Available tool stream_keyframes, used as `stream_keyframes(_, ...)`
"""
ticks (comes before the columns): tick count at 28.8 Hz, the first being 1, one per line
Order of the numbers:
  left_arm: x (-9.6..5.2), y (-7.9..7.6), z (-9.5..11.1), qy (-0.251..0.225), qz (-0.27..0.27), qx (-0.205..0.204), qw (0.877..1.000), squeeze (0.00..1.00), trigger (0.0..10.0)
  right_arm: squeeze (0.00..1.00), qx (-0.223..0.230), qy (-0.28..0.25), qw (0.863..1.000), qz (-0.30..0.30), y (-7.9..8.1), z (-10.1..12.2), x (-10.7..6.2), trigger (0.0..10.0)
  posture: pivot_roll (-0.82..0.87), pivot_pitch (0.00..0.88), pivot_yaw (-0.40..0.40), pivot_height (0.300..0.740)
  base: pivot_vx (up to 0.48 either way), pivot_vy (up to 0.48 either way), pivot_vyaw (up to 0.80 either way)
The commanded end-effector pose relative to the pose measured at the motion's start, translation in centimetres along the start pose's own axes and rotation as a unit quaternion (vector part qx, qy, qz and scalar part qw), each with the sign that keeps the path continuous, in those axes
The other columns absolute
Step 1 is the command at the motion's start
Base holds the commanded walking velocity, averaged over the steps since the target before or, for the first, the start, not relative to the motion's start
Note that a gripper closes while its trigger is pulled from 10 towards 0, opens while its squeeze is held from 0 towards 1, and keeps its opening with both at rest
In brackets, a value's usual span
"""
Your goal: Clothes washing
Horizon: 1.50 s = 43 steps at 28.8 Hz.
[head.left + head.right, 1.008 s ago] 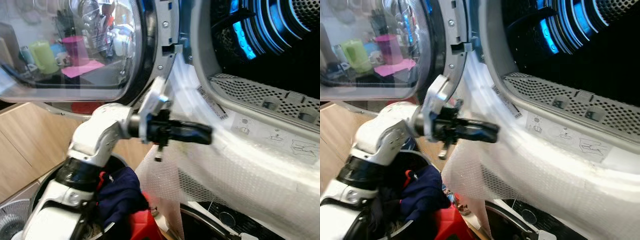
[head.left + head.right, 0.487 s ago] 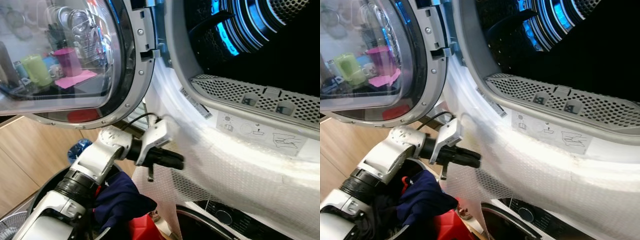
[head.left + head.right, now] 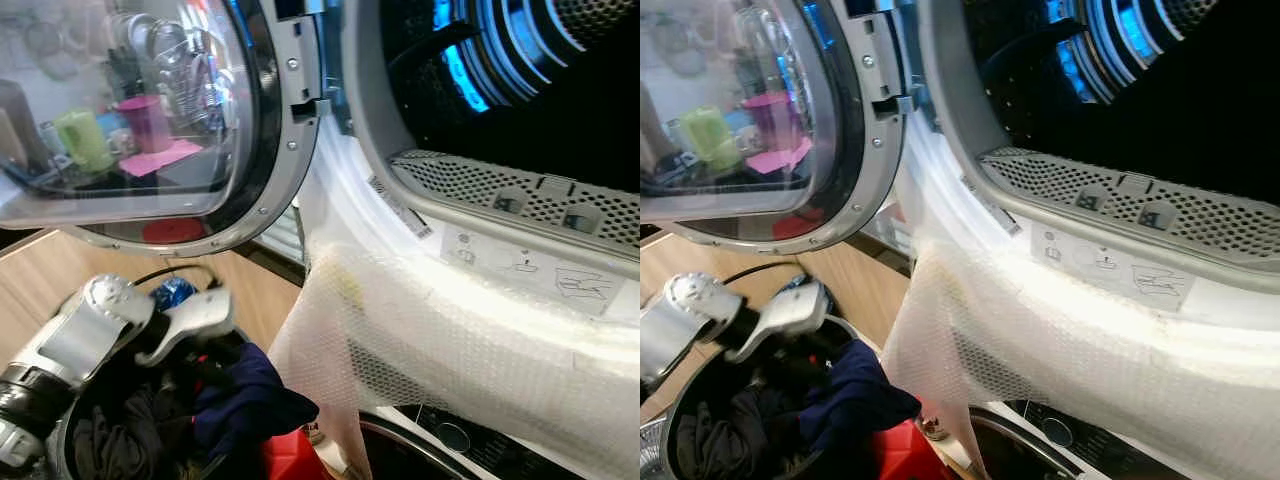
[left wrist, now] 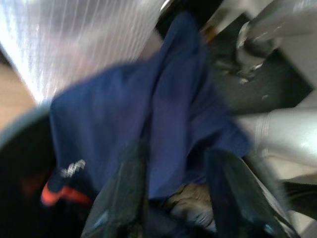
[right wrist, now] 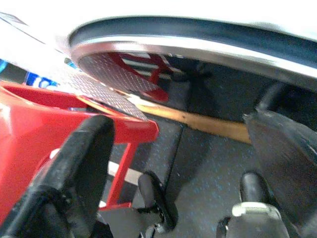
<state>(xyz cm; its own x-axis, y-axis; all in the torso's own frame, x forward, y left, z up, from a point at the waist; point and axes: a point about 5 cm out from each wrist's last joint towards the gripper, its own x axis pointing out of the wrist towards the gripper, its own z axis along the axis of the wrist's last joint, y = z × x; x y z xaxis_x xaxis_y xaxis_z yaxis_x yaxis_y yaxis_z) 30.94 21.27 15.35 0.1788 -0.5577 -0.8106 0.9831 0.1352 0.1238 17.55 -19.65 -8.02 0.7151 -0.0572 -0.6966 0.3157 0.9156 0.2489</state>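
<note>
In the left eye view we see one round glass door (image 3: pixel 150 120) swung open beside the perforated steel drum (image 3: pixel 520 70), a sheet of bubble wrap (image 3: pixel 450 340) draped over its sill. Our silver left arm (image 3: pixel 80 335) dips into one dark basket (image 3: pixel 60 440) of clothes.

Left wrist view: our left gripper (image 4: pixel 176 198), fingers spread wide, hovers at one soft navy garment (image 4: pixel 148 114).

Right wrist view: our right gripper (image 5: pixel 183 163) hangs wide open beside one red plastic stool (image 5: pixel 44 114)

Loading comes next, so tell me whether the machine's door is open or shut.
Open. The round glass door is swung out to the left, clear of the drum opening, whose dark inside and blue-lit ribs are exposed.
</note>
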Motion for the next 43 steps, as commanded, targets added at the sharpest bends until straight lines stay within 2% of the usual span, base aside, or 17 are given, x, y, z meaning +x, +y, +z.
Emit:
stream_keyframes(1,0.7,-0.2,-0.9,0.021,0.012,0.001,1.000,1.00,10.0,0.00,0.003,0.007,1.000,0.002,0.4,-0.4,0.0,10.0,0.12,0.000,0.137,0.740,0.000,0.000,0.00)
stream_keyframes(4,1.7,-0.4,-1.2,0.009,0.016,-0.009,1.000,1.00,10.0,0.00,0.003,0.007,1.000,0.003,0.4,-0.4,0.0,10.0,0.12,0.000,0.137,0.740,0.000,0.000,0.00)
stream_keyframes(7,2.0,-0.5,-1.5,0.009,0.016,-0.011,1.000,1.00,10.0,0.00,0.003,0.007,1.000,0.003,0.4,-0.4,0.0,10.0,0.12,0.000,0.135,0.740,0.000,0.000,0.00)
stream_keyframes(9,3.4,-0.8,-2.4,-0.003,0.030,-0.017,0.999,1.00,10.0,0.00,0.006,0.007,1.000,0.000,0.2,-0.5,-0.1,10.0,0.11,0.000,0.131,0.740,0.000,0.000,0.00)
stream_keyframes(12,3.8,-1.0,-2.8,-0.005,0.034,-0.015,0.999,1.00,10.0,0.00,0.006,0.008,1.000,-0.002,0.1,-0.6,-0.1,10.0,0.11,0.000,0.128,0.740,0.000,0.000,0.00)
stream_keyframes(21,3.1,-0.7,-3.6,-0.006,0.050,-0.013,0.999,1.00,10.0,0.00,0.003,0.010,1.000,-0.002,-0.1,-0.5,-0.1,10.0,0.12,0.000,0.114,0.740,0.000,0.000,0.00)
stream_keyframes(28,3.2,-0.8,-4.0,0.004,0.046,-0.003,0.999,1.00,10.0,0.00,0.002,0.008,1.000,0.000,-0.1,-0.3,-0.1,10.0,0.12,0.000,0.112,0.740,0.000,0.000,0.00)
stream_keyframes(37,3.7,-1.1,-5.3,0.024,0.048,0.007,0.999,1.00,10.0,0.00,0.000,0.010,1.000,-0.003,-0.4,-0.4,-0.2,10.0,0.11,0.000,0.095,0.740,0.000,0.000,0.00)
stream_keyframes(40,4.5,-0.9,-5.5,0.033,0.078,0.021,0.996,1.00,10.0,0.00,-0.003,0.010,1.000,-0.005,-0.7,-0.4,-0.3,10.0,0.11,0.000,0.083,0.740,0.000,0.000,0.00)
stream_keyframes(42,4.5,-0.9,-5.5,0.033,0.078,0.021,0.996,1.00,10.0,0.00,-0.003,0.010,1.000,-0.005,-0.7,-0.4,-0.3,10.0,0.11,0.000,0.083,0.740,0.000,0.000,0.00)
stream_keyframes(43,5.5,-1.0,-5.6,0.034,0.099,0.034,0.994,1.00,10.0,0.00,-0.005,0.010,1.000,-0.005,-0.8,-0.3,-0.3,10.0,0.11,0.000,0.077,0.740,0.000,0.000,0.00)
